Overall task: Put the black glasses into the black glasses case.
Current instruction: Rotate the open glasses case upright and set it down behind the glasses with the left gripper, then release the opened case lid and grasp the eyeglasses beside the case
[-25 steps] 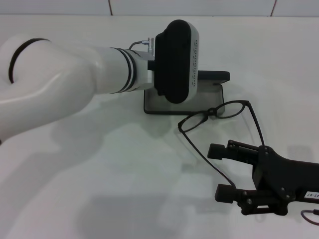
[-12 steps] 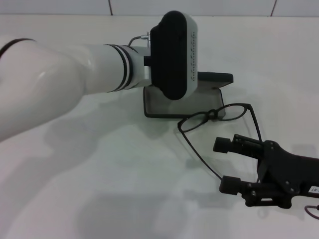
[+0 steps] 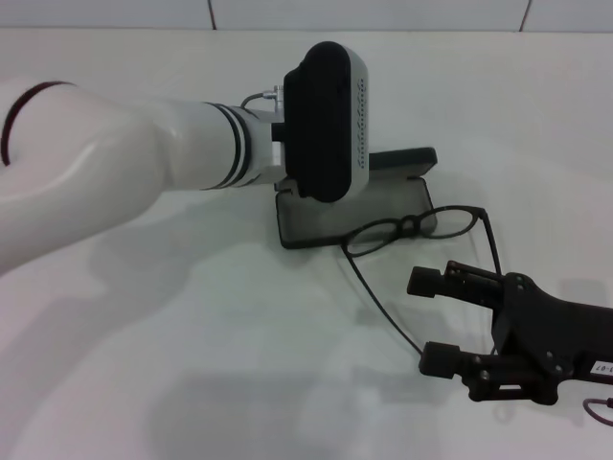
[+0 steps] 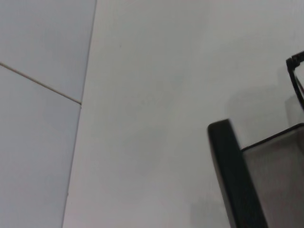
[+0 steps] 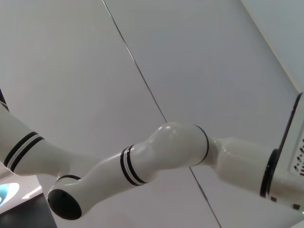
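Head view: from the left, the white left arm reaches across the pale surface, and its black-faced wrist housing hangs over the far-left part of the black glasses case. The left end effector itself is hidden behind that housing, so I cannot tell whether its fingers are spread or closed. The case lies open on the surface, grey lining up, with its lid raised along the far edge. Just right of and in front of the case lie the black glasses, lenses toward the case; the front frame overlaps the case's near rim, and one long temple arm trails toward the robot. Further right and nearer, the right end effector is held well above the surface, its two black fingers spread wide and pointing left, holding nothing. That temple arm passes out of sight under the tip of the nearer finger, though contact cannot be judged.

The left wrist view shows one end of the case and a corner of the glasses beyond it. The right wrist view shows only the left arm against a wall.
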`<state>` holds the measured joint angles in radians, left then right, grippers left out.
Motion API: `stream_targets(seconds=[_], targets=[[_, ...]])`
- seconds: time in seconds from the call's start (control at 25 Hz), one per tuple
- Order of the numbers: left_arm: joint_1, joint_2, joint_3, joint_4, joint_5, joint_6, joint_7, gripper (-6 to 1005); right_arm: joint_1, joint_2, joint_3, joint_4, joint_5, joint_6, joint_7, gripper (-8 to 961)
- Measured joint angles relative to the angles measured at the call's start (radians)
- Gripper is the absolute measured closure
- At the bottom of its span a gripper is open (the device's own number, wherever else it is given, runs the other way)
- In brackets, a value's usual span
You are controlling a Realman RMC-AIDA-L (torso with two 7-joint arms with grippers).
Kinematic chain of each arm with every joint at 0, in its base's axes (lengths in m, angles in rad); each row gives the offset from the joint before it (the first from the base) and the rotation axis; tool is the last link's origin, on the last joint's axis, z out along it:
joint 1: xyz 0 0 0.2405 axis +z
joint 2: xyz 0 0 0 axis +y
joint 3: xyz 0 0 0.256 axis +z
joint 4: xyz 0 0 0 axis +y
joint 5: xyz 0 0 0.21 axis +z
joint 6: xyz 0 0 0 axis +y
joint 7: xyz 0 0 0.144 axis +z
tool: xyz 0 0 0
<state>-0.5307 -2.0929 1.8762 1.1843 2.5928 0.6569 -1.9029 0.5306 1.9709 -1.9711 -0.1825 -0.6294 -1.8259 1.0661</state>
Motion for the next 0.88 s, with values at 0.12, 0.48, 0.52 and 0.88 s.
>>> stream_targets(seconds=[0.12,0.48,0.52,0.88], targets=[[-0.003,0.0,0.001,-0.008,0.0,-0.001,0.0,455,-0.011,0.002,0.0,0.0,-0.001,0.0,-0.002,94],[0.008,-0.001,0.031,0.0,0.001,0.008,0.002,454,-0.017,0.003,0.0,0.0,-0.001,0.001,-0.003,96],[0.011,-0.001,0.036,-0.002,0.001,0.008,0.001,454,-0.017,0.003,0.0,0.0,-0.001,0.001,-0.003,96],[0.048,-0.001,0.054,0.043,0.007,0.012,0.0,454,-0.016,0.002,0.0,0.0,0.001,0.001,-0.002,97]])
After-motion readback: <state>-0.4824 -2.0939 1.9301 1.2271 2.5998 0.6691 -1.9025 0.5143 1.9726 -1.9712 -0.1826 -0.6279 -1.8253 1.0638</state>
